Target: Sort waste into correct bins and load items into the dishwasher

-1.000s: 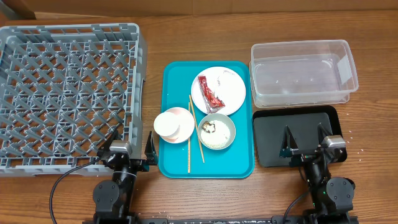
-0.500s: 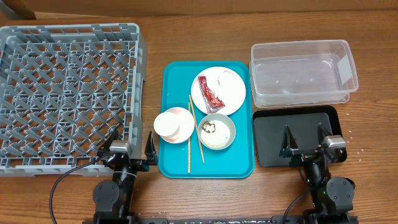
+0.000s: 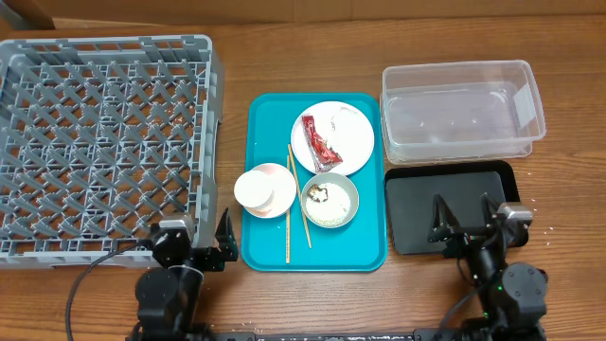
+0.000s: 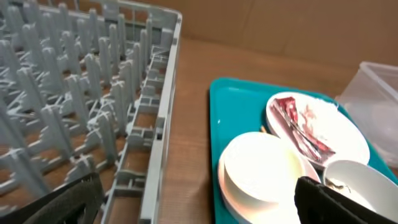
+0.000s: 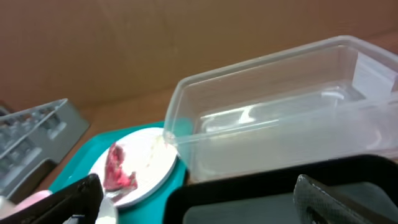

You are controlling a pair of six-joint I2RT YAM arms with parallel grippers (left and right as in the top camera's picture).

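Observation:
On the teal tray [image 3: 360, 246] a white plate [image 3: 352, 142] holds the red wrapper [image 3: 319, 140] and the white napkin [image 3: 345, 117]. A white cup [image 3: 258, 188] sits in the pink-and-white bowl [image 3: 282, 175]. The pale bowl [image 3: 331, 201] holds rice and a brown scrap. Chopsticks [image 3: 290, 208] lie between the bowls. The grey rack [image 3: 104, 142] is at the left. The clear tub [image 3: 462, 111] and the black tray [image 3: 417, 189] are at the right. My left gripper [image 3: 194, 239] is open and empty between the rack and the teal tray. My right gripper [image 3: 466, 225] is open and empty over the black tray's front.
In the left wrist view, the rack wall [image 4: 158, 118] and the cup [image 4: 261, 174] are between my open fingers [image 4: 199, 208]. In the right wrist view, the tub [image 5: 280, 112] stands behind the black tray [image 5: 249, 199].
The left arm has shifted slightly toward the table's front edge. The objects on the table have not moved.

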